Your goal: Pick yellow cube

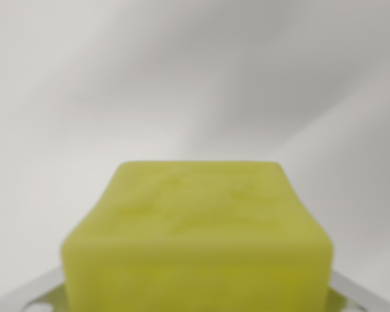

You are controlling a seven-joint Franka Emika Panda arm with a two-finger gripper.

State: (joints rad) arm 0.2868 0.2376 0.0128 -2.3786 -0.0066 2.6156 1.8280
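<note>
A: Backdrop (195, 65) far, white, blurred. Yellow cube (196, 240) fills near centre.

B: Gripper (195, 302)?

A: I see grey metal at left and right of cube; grip state I cannot tell. Risk, I judge: cube slips if contact is shallow.

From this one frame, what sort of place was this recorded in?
Hard to say; probably a plain lab or studio setup. Only a blurred white backdrop, the yellow cube close to the lens, and grey metal gripper parts at the bottom corners show.
</note>
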